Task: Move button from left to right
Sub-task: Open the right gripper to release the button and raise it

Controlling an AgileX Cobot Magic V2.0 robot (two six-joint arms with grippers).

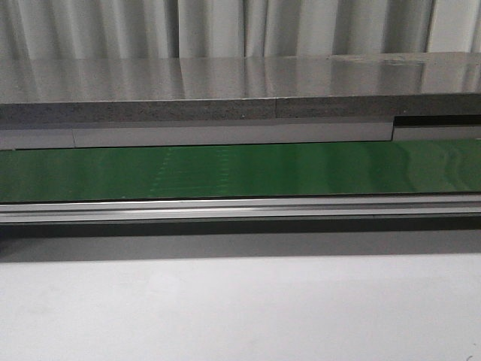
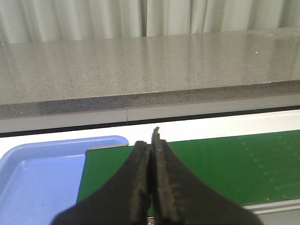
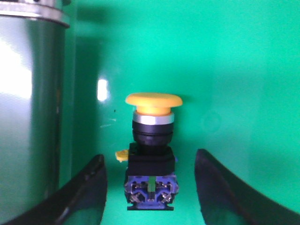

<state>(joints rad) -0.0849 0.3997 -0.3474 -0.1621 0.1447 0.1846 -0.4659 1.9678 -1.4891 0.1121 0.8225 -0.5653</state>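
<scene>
Two grippers show: the right gripper [image 3: 150, 187] is spread wide around the button [image 3: 152, 154] on the green belt [image 3: 234, 70], not touching it; the left gripper [image 2: 151, 159] is clenched over nothing.

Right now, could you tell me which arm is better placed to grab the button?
The right. Its gripper is open with the button standing between the fingers. The left gripper is shut, with no button in its view.

The left gripper [image 2: 151, 154] has matte black, tapering fingers [image 2: 165, 187] with ridged inner pads; the right gripper [image 3: 150, 187] has smooth, curved black fingers [image 3: 220, 187].
</scene>
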